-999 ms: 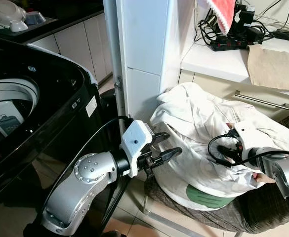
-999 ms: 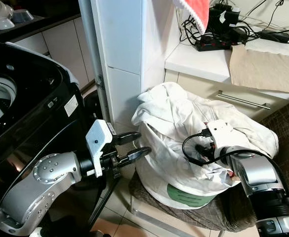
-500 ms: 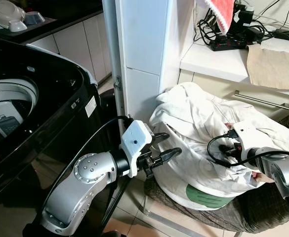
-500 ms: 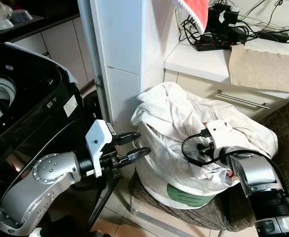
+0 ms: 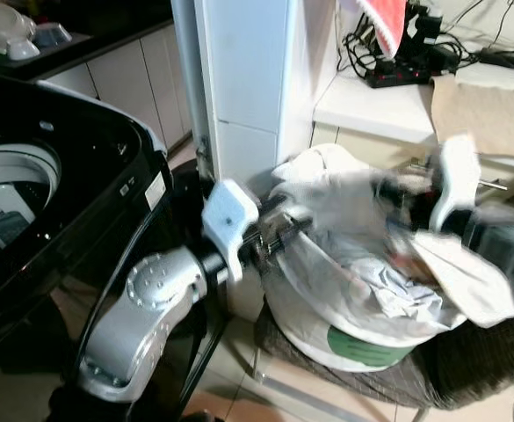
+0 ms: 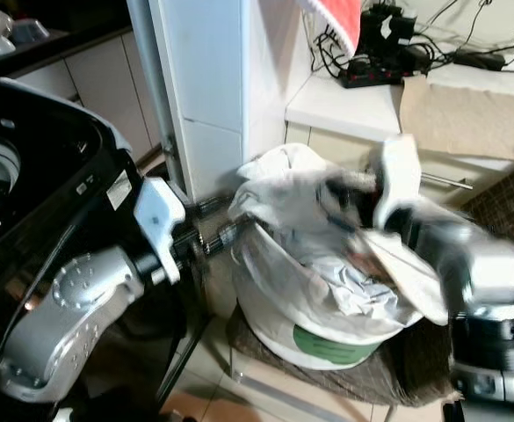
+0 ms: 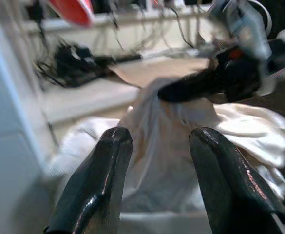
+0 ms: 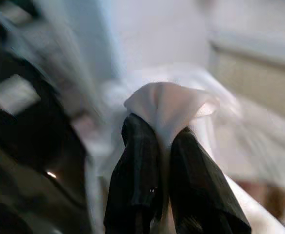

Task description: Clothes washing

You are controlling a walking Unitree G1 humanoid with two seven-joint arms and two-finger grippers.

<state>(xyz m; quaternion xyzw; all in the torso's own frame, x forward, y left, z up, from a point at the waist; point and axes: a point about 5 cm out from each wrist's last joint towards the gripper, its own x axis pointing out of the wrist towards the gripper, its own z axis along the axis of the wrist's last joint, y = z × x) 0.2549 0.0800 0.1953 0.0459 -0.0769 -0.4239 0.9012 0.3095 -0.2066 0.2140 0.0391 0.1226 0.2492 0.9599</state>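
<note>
Right claw (image 8: 162,141) pinching one white garment (image 8: 169,105) — left claw (image 7: 157,161) spread

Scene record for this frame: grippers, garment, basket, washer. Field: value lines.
right gripper: shut on white garment, raised above the basket
left gripper: open, at the basket's left side, holding nothing
laundry basket: white, on a brown mat, more crumpled laundry inside
washing machine: black top-loader at the robot's left, lid open
image: head views motion-blurred

White garment (image 5: 344,189) — now lifted, bucket (image 5: 362,338) uncovered
</note>
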